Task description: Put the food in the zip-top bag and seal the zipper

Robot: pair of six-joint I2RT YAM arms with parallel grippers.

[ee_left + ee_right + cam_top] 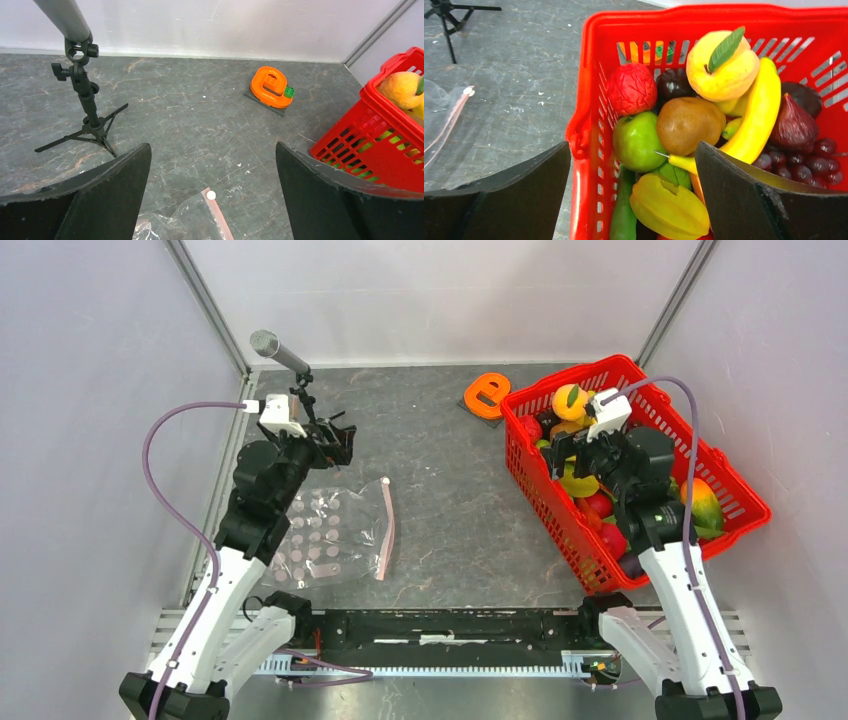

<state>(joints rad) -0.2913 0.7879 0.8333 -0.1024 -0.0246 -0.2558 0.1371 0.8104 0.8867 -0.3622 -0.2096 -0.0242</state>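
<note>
The zip-top bag (325, 538) lies flat on the table left of centre, its pink zipper (387, 530) along the right edge. My left gripper (337, 442) hovers open just beyond the bag's far end; its wrist view has the bag's corner (185, 222) and zipper (220, 220) below the empty jaws (212, 150). The food (590, 485) fills the red basket (545, 502): banana (754, 115), brown kiwi (690, 125), green apple (639, 140), purple grapes (804, 160). My right gripper (632, 146) hangs open over the basket's left wall (584, 130), holding nothing.
A flat orange ring (486, 395) lies on the table just left of the basket's far end, also seen as the orange ring (271, 87) in the left wrist view. A microphone on a small tripod (290, 365) stands at the back left. Enclosure walls close in three sides.
</note>
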